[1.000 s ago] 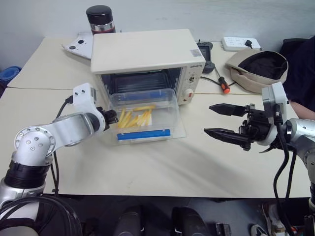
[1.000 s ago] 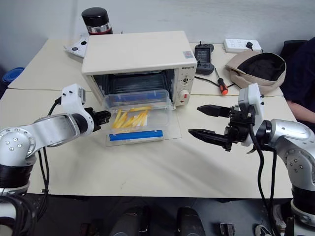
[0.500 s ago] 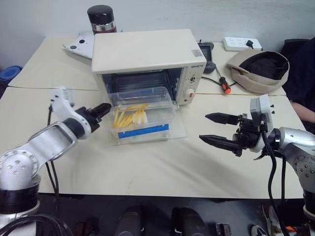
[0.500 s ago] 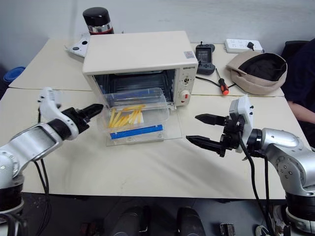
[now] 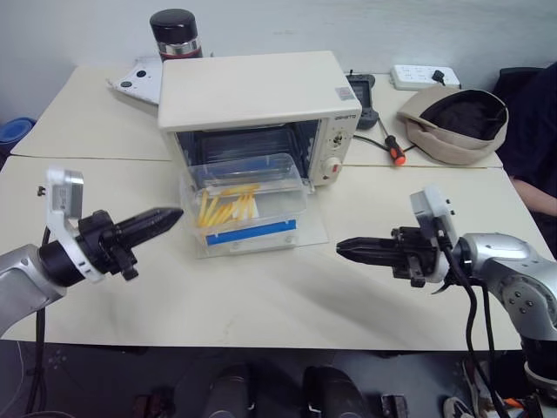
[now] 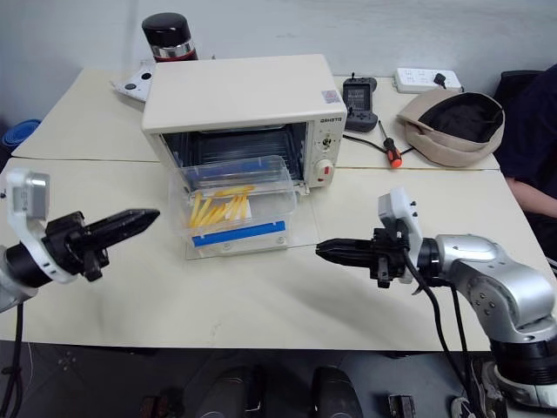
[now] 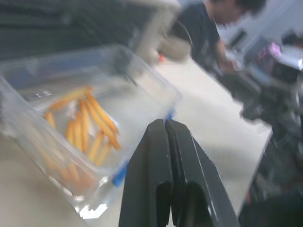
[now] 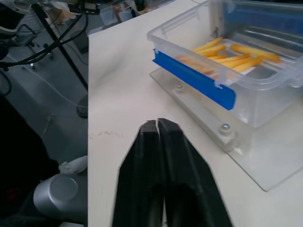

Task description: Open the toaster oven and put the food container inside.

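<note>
— What's nearest?

— Both grippers, hanging over bare table near its front edge. The left gripper (image 5: 170,216) and right gripper (image 5: 346,250) are each pinched closed, holding nothing, tips aimed inward at each other, well apart.

— And the box?

— The food container (image 5: 244,205) rests on the lowered glass door of the toaster oven (image 5: 261,109), long axis running side to side, blue strip facing front, far end just in the opening. Open table lies either side.
</note>
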Robot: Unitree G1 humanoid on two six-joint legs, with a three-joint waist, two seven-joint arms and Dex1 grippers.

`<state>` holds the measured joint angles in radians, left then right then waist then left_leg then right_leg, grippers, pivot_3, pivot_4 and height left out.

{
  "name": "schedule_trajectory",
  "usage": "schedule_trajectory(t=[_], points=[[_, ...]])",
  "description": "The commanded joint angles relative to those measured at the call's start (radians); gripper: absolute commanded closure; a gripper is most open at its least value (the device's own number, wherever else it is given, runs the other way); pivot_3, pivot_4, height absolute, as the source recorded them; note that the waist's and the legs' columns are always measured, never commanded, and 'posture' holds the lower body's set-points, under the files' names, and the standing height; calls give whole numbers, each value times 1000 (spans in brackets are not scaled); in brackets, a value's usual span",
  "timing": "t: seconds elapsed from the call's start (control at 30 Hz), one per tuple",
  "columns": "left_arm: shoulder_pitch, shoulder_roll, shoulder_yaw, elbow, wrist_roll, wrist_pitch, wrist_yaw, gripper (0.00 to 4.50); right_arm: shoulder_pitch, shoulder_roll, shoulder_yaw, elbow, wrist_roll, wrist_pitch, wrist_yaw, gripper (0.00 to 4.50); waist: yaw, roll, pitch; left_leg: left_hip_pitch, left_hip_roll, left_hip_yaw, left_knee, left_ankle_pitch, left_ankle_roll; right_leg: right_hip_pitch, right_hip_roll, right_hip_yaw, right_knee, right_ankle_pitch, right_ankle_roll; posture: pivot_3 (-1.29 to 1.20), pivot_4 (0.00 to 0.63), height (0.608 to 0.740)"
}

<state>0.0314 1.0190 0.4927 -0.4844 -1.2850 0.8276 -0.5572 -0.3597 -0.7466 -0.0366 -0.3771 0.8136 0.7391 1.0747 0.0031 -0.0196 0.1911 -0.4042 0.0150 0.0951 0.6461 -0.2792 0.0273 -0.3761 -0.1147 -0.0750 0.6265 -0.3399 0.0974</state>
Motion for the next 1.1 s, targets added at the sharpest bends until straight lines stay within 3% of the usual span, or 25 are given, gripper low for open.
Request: schedule_trajectory(t=[0.03,0.2,0.4,0.83,1.1], points=[[-25,-6,-106,-22,181,-55,-28,4500,-37,35,77,20,-81,-68,7,4489,-5,0,0,0,0,0,-1,0,0,0,0,0,0,0,0,0,150,740],[-143,-74,-294,29,400,-84,22,4500,-153,164,234,167,-264,-166,-39,4489,-12,0,0,0,1,0,0,-1,0,-1,0,0,1,0,-1,0,150,740],[-263,-163,-377,95,556,-105,58,4500,-240,298,282,317,-382,-262,-93,4489,-10,0,0,-2,1,0,1,0,1,-2,0,-2,3,0,0,0,150,740],[-575,-513,-375,380,812,-231,303,4500,-499,560,150,769,-520,-511,-357,4489,-9,0,0,-2,0,0,4,2,2,-2,1,-4,11,1,1,0,150,740],[-612,-575,-353,443,860,-262,306,4500,-563,613,81,903,-555,-606,-448,4489,-20,0,0,-2,0,0,4,2,2,-2,1,-5,11,1,1,0,150,740]])
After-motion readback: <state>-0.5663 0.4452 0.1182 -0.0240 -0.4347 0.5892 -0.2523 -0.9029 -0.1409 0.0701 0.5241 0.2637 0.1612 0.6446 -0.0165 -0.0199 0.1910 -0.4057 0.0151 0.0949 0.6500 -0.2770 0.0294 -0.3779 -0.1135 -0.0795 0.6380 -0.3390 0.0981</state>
